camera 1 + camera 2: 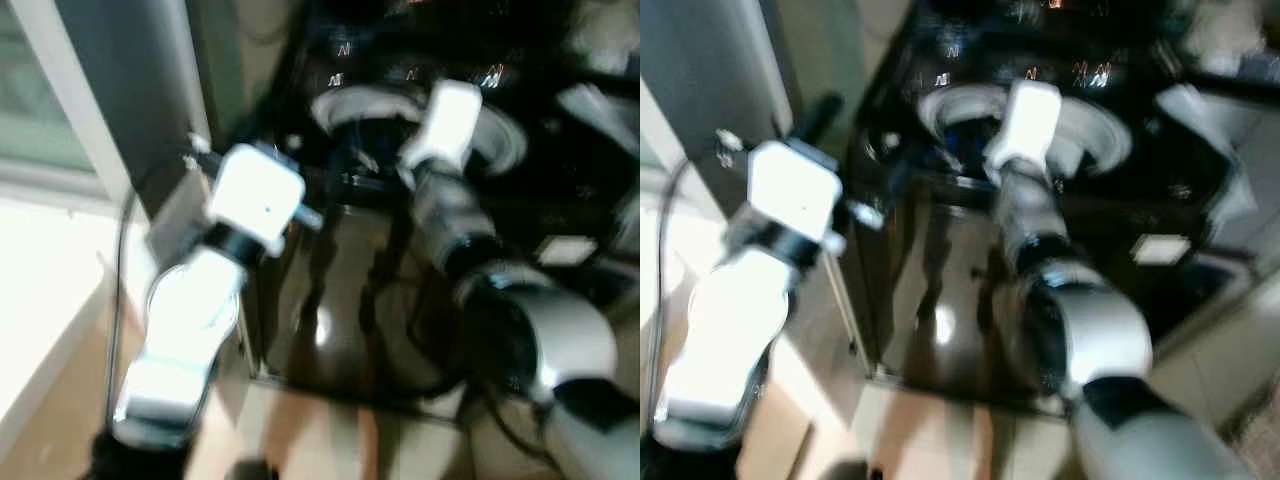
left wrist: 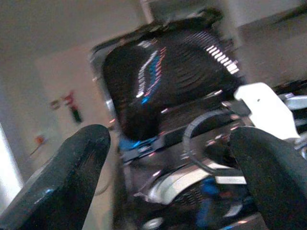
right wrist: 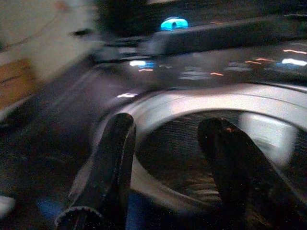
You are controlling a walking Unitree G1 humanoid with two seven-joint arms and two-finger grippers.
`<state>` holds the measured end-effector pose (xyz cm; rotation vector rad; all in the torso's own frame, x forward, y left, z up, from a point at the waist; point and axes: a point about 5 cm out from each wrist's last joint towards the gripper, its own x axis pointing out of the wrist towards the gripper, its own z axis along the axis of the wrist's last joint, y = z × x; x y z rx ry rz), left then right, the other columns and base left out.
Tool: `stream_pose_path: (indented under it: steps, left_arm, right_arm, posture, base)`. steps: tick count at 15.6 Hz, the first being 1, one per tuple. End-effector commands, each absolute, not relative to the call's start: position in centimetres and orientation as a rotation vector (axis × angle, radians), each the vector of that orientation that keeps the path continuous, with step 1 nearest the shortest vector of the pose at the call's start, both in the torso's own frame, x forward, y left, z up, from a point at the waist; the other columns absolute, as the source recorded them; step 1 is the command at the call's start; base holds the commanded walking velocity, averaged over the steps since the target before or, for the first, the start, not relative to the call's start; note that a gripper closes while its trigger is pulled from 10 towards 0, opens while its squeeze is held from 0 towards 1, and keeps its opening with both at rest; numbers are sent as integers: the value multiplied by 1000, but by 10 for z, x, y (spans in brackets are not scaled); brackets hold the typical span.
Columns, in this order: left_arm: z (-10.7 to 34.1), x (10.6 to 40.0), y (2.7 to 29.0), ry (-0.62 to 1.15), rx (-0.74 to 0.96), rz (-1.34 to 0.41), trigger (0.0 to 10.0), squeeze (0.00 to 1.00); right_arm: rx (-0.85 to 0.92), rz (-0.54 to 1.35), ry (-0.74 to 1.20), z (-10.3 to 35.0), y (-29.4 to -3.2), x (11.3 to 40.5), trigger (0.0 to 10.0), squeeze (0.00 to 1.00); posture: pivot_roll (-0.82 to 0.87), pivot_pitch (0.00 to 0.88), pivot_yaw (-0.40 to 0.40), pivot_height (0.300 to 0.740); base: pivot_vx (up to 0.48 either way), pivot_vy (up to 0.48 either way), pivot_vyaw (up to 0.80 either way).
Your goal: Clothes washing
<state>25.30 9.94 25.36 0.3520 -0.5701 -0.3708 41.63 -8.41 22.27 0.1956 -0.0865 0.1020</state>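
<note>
Biggest thing here is the glossy black top-loading washing machine (image 1: 340,300), sitting right in front of the robot with its front panel reflecting light. On top is the round silver-rimmed drum opening (image 1: 1100,130), lid up. In the left wrist view the raised dark glass lid (image 2: 163,76) stands tilted behind the opening, with streaks of light across it. Everything is motion-blurred, so the little lit marks on the control panel (image 1: 420,72) can't be read, and neither can the white sticker (image 1: 566,250) on the machine's right side. No brand name I can make out.

To the left there's a grey wall panel (image 1: 130,90) and a pale window frame (image 1: 60,80), with a dark cable (image 1: 122,260) hanging down beside the machine.

The right arm reaches out over the drum, and its right pincer (image 3: 168,163) is at the rim of the opening, fingers apart with nothing between them, the perforated drum wall showing through the gap. The left pincer (image 2: 168,177) is held wide too, empty, near the machine's left top corner, pointing at the lid.

Can't tell if any clothes are inside; it's too dark and smeared in there.
</note>
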Motion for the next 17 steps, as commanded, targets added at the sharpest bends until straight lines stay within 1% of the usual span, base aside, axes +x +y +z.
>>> stream_pose_path:
  steps: [1, 5, 6, 7, 8, 10, 13, 15, 17]
  left_arm:
    - [256, 251, 96, -587, 346, -379, 10000, 0]
    - [254, 253, 100, -556, 326, -348, 10000, 0]
    - [253, 255, 102, -550, 324, -341, 10000, 0]
    - [253, 256, 103, -545, 319, -342, 10000, 0]
    - [253, 256, 103, -545, 319, -340, 10000, 0]
    - [250, 258, 103, -522, 334, -333, 10000, 0]
    - [245, 261, 106, -478, 357, -300, 10000, 0]
    - [243, 262, 107, -464, 357, -288, 10000, 0]
    - [238, 262, 111, -442, 351, -257, 10000, 0]
  right_arm:
    - [205, 86, -106, 231, -93, 419, 10000, 0]
    - [214, 113, -119, 239, -88, 420, 10000, 0]
    - [187, 112, -128, 239, -88, 419, 10000, 0]
    - [114, 105, -133, 237, -90, 419, 10000, 0]
    - [93, 102, -134, 237, -91, 419, 10000, 0]
    - [0, 62, -118, 234, -101, 421, 10000, 0]
    - [-30, 6, -110, 235, -113, 422, 10000, 0]
    - [-24, 23, -133, 238, -111, 422, 10000, 0]
    - [-37, 85, -159, 234, -97, 418, 10000, 0]
  posture:
    - [193, 49, -68, 740]
    - [196, 52, -70, 740]
    - [195, 50, -68, 740]
    - [194, 45, -65, 740]
    - [194, 45, -65, 740]
    - [199, 41, -64, 740]
    - [204, 37, -69, 740]
    - [208, 32, -73, 740]
    - [194, 27, -82, 740]
  base:
    - [0, 0, 0]
    - [0, 0, 0]
    - [0, 0, 0]
    - [0, 0, 0]
    - [0, 0, 0]
    - [0, 0, 0]
    - [0, 0, 0]
    - [0, 0, 0]
    - [0, 0, 0]
